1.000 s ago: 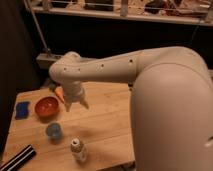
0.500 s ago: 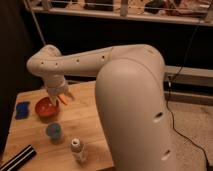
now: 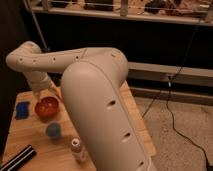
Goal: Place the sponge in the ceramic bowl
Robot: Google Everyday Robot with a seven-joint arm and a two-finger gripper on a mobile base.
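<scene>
The bright-blue sponge (image 3: 21,110) lies flat on the wooden table (image 3: 35,142) near its left edge. Just to its right sits the orange-red ceramic bowl (image 3: 46,107), and nothing shows inside it. My white arm reaches left across the view and bends down, so the gripper (image 3: 39,93) hangs high above the bowl's far rim, up and to the right of the sponge. The gripper is partly hidden by the wrist.
A pale-blue cup (image 3: 53,131) stands in front of the bowl. Nearer the front edge are a small bottle (image 3: 77,150) and a black bar (image 3: 17,159). A slim orange piece (image 3: 58,93) lies behind the bowl. My bulky arm covers the table's right half.
The arm has swung further left, and the gripper has moved with it from right of the bowl to over its far rim. Sponge and bowl have stayed put on the table.
</scene>
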